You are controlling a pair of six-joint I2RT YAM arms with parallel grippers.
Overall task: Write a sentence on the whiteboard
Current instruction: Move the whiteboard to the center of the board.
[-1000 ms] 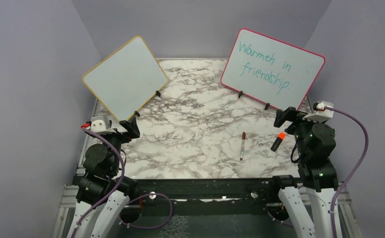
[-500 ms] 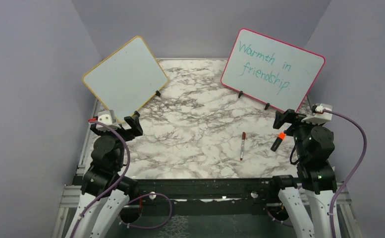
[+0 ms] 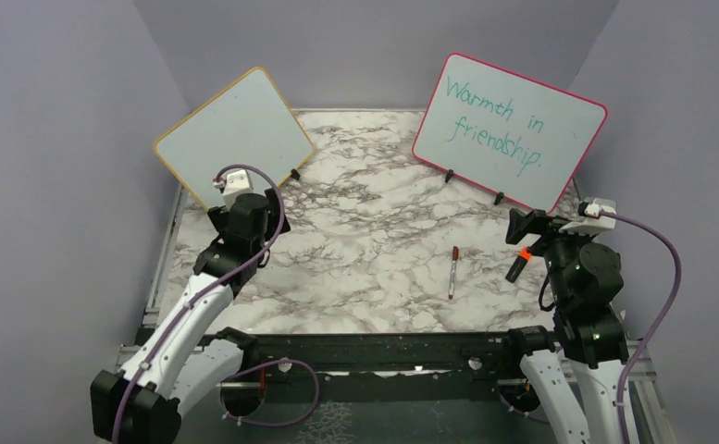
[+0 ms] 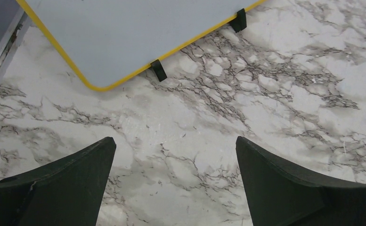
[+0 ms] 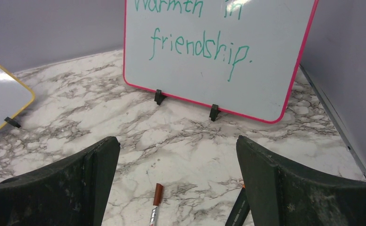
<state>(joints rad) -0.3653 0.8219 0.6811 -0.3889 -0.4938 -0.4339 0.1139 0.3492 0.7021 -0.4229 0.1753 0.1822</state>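
No writing is seen on the whiteboard (image 3: pixel 235 143): its yellow-framed face is blank, so the task is judged to be at its very beginning, with the whole sentence left to be written. The whiteboard is propped on small black feet (image 4: pixel 158 70) at the far left of the marble table (image 3: pixel 365 231), tilted back toward the left wall. The left gripper (image 4: pixel 174 141) is held over the bare marble just in front of the board's lower edge; its jaws are spread fully wide and nothing is gripped between them. The right gripper (image 5: pixel 177 141) is likewise held fully open and empty, and is pointed toward the pink-framed board (image 3: pixel 508 129), on which the teal words (image 5: pixel 197 44) "Warmth in friendship." are already written. A white marker with a dark red-brown cap (image 3: pixel 452 272) is left lying on the table nearer the right arm, and a black marker with an orange end (image 3: pixel 518 264) is laid just beside that gripper. Neither pen is touched by either gripper. As far as can be judged, a marker has yet to be picked up, its cap removed if it is indeed capped, and the tip brought across to the blank board before any word can be formed.
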